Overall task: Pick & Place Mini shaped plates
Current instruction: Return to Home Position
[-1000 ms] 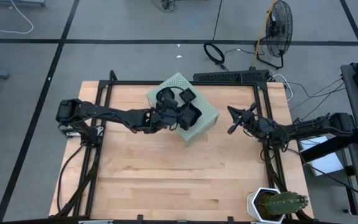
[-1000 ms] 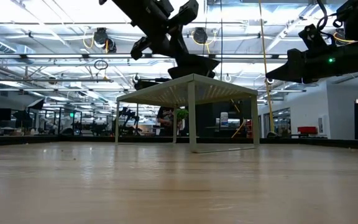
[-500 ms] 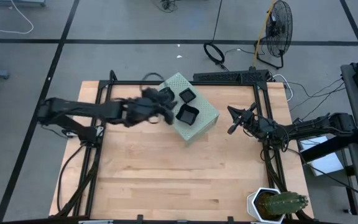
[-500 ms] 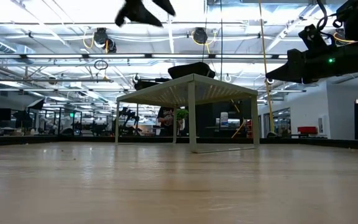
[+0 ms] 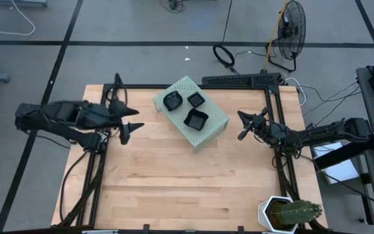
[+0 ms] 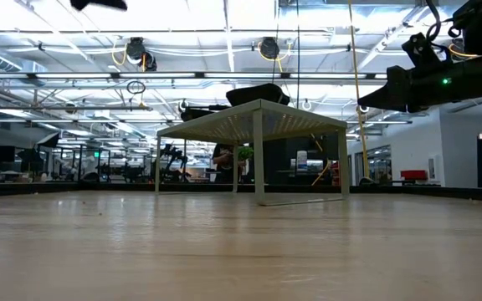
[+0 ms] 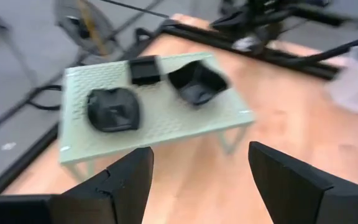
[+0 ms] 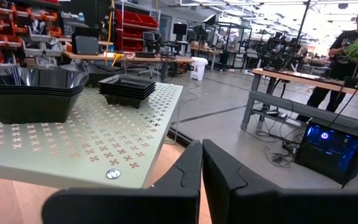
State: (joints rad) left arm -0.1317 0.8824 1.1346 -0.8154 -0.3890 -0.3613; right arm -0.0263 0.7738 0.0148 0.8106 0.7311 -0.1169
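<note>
We see the left tool [image 5: 127, 122] pulled well away from the pale green shelf [image 5: 216, 117]. A second ago it hung over the plates there, half a second ago it was sliding off the shelf's left edge, and now it sits by the left rail of the bench [image 5: 174, 188]. The mini shaped plates stay where they were, all on top of the shelf in three dark stacks: a rounded one [image 5: 172, 101], a small square one [image 5: 195, 99] and the larger wavy-edged one [image 5: 195, 119] nearest the bench's middle. The right tool [image 5: 243, 125] has not moved in that time. We judge that the stacking is done, since we find no plate off the shelf in these views, and that the left arm is going back to its rest. That arm is held high along the left side, and its tool points across the bench toward the shelf with its two prongs spread wide apart and nothing between them. Its wrist view shows the same gap [image 7: 201, 152], with the shelf [image 7: 166, 124] and its three stacks beyond it. The right arm reaches in from the right rail and stops just short of the shelf. In its wrist view its prongs [image 8: 202, 146] are pressed together and hold nothing.
</note>
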